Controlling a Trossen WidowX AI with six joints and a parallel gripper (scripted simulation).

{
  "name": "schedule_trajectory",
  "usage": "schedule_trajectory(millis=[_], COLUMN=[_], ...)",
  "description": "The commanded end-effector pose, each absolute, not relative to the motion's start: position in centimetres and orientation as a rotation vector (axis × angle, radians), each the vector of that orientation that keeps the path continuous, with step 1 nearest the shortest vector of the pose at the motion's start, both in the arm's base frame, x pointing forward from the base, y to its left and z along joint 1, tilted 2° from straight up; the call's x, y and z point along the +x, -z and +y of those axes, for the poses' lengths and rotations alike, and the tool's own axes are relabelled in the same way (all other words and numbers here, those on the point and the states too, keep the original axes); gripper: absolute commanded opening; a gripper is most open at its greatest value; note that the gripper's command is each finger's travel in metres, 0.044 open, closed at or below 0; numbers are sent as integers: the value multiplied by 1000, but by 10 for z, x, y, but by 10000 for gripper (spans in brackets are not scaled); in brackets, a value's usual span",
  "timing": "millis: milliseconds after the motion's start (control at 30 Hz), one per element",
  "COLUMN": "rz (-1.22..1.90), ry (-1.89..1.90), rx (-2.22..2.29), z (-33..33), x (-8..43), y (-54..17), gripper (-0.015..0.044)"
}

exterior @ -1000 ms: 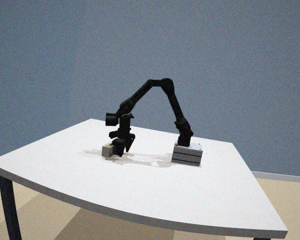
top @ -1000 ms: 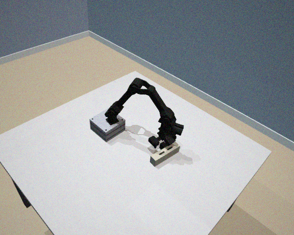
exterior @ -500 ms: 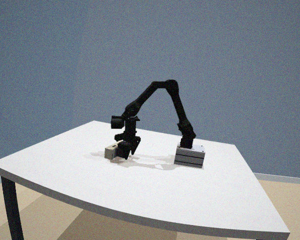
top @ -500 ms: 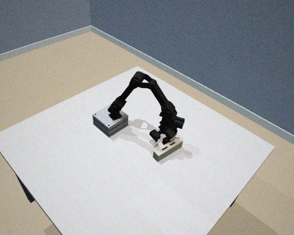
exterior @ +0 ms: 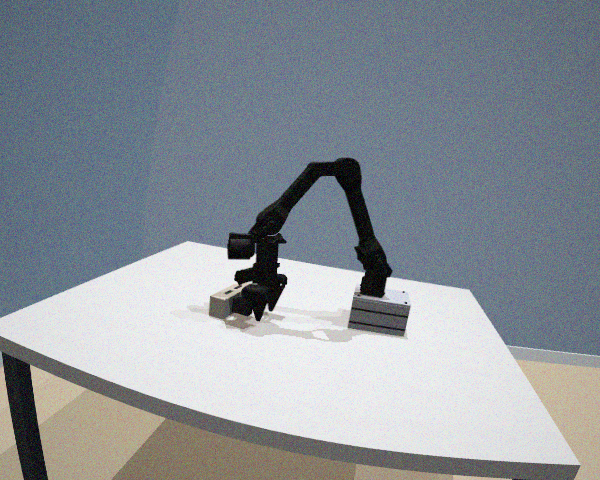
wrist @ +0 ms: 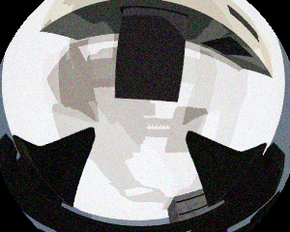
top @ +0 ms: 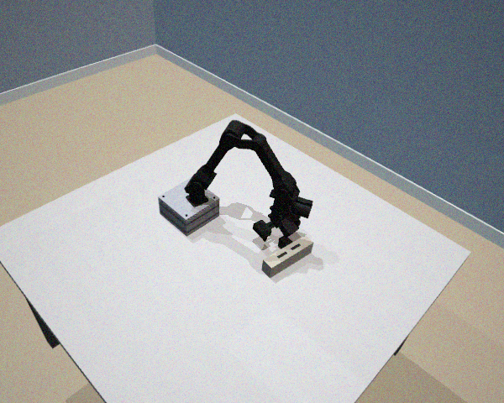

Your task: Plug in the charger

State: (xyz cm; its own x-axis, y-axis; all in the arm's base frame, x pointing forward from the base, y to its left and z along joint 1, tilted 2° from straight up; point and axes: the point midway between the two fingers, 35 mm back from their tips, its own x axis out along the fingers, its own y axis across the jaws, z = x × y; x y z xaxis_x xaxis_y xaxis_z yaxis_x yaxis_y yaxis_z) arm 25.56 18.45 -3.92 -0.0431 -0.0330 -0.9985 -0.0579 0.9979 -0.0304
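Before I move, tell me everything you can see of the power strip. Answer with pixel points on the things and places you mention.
The power strip [top: 286,259] [exterior: 220,305] [wrist: 89,7] is a long, beige, box-shaped bar, matte and plastic-looking. Two dark openings sit end to end along its top. It lies flat on the white table [top: 200,312] [exterior: 341,372] [wrist: 24,87], slots up. Whether the open gripper [top: 273,242] [exterior: 264,314] [wrist: 141,134] touches it, I cannot tell.

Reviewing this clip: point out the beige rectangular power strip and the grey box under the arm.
Beige rectangular power strip [top: 289,262] [exterior: 219,306] [wrist: 77,28]: top, exterior, wrist; side or end face.
Grey box-shaped base [top: 172,217] [exterior: 377,318] [wrist: 188,205]: same views; side face.
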Motion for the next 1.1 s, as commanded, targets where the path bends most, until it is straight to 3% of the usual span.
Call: schedule_trajectory(millis=[0,367,1067], rz=[1607,1013,1003], ry=[-23,-40,-40], rx=[-62,-47,-45], z=[185,188,188], x=[252,271,271], y=[37,-41,-43], gripper=[440,440,440])
